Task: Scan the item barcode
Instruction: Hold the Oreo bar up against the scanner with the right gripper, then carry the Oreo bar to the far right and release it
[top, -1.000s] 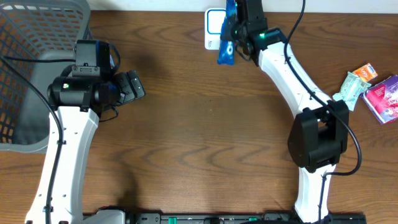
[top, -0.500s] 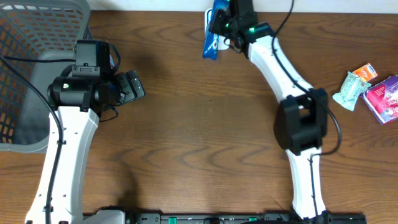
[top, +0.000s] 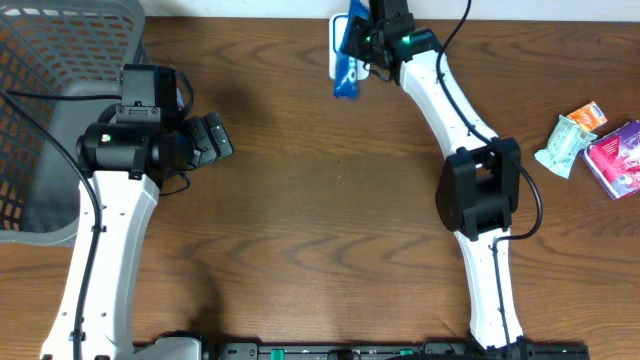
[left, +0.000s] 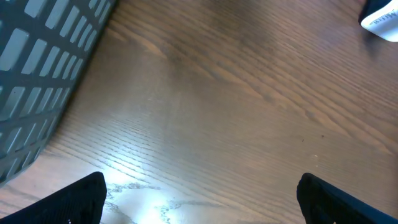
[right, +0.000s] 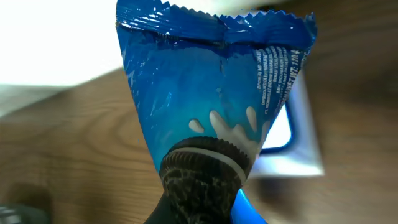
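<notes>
The right gripper (top: 366, 42) is pinching one end of a crinkled blue foil cookie packet (right: 211, 112), its jaws almost fully closed. It is holding the packet just above the small white box-shaped scanner (right: 303, 154), overlapping the lit window. The left gripper (top: 213, 138) is hanging spread wide and empty, well to the left of the scanner. The presenting step seems to be under way. Next, the packet probably needs turning until its barcode, not visible here, is facing that window.
</notes>
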